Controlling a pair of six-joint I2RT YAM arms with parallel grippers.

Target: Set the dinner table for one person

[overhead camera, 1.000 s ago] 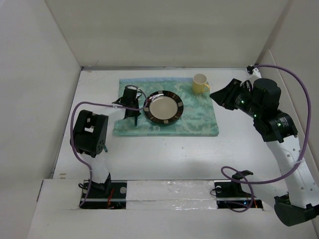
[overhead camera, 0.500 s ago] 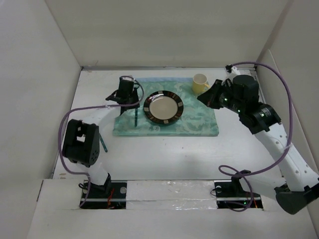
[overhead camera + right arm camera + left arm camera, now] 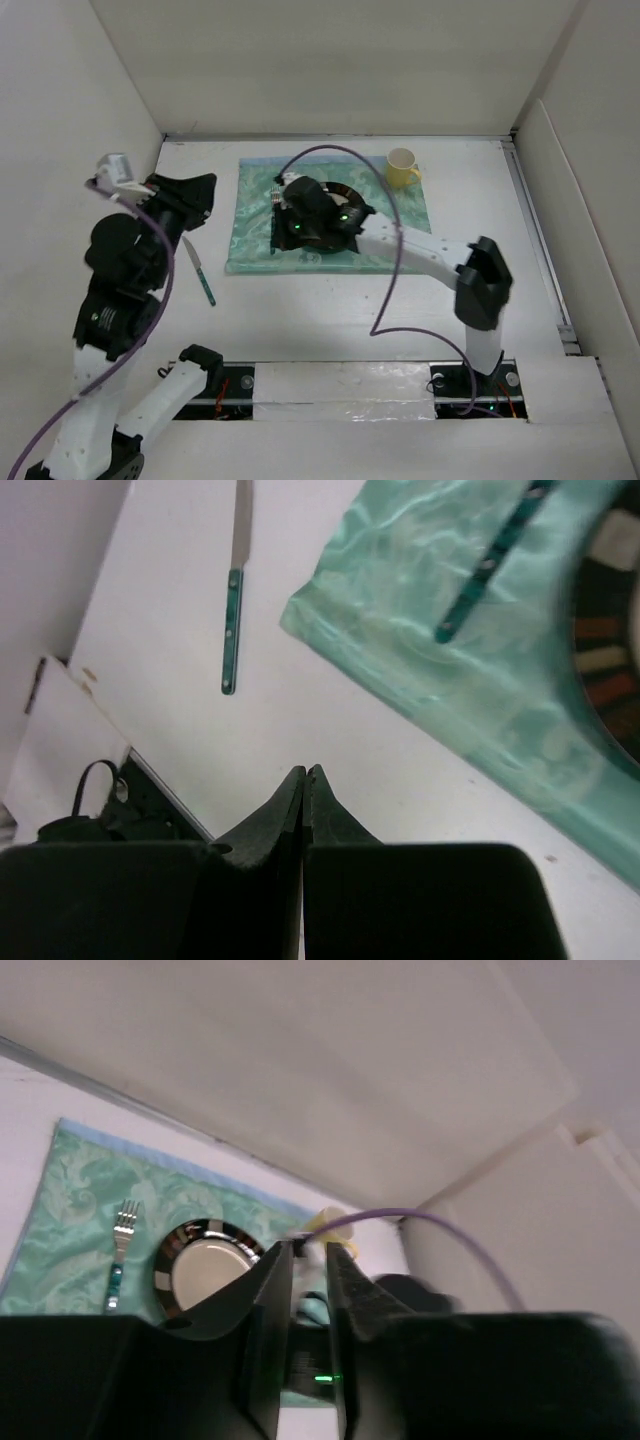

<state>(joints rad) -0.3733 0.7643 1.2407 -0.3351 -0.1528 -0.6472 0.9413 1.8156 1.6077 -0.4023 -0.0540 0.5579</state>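
The white dinner table [image 3: 330,310] carries a teal-green mat [image 3: 400,235]. On the mat are a dark-rimmed plate [image 3: 208,1268], a fork [image 3: 117,1248] to its left and a yellow cup [image 3: 402,168] at the far right corner. A teal-handled knife [image 3: 200,270] lies on the bare table left of the mat, and also shows in the right wrist view [image 3: 233,610]. My right gripper [image 3: 283,238] [image 3: 303,772] is shut and empty, low over the mat's near-left part, with its arm hiding most of the plate. My left gripper [image 3: 198,192] [image 3: 310,1250] is raised at the left, open a little, empty.
White wall panels [image 3: 330,70] stand round the table on the left, back and right. The right arm's purple cable [image 3: 385,270] loops over the mat and the table's middle. The arm bases [image 3: 470,385] sit at the near edge.
The left arm has let go of the fork on the mat and drawn back up to the left. The right arm has swung from near the cup across the plate to the mat's left part.
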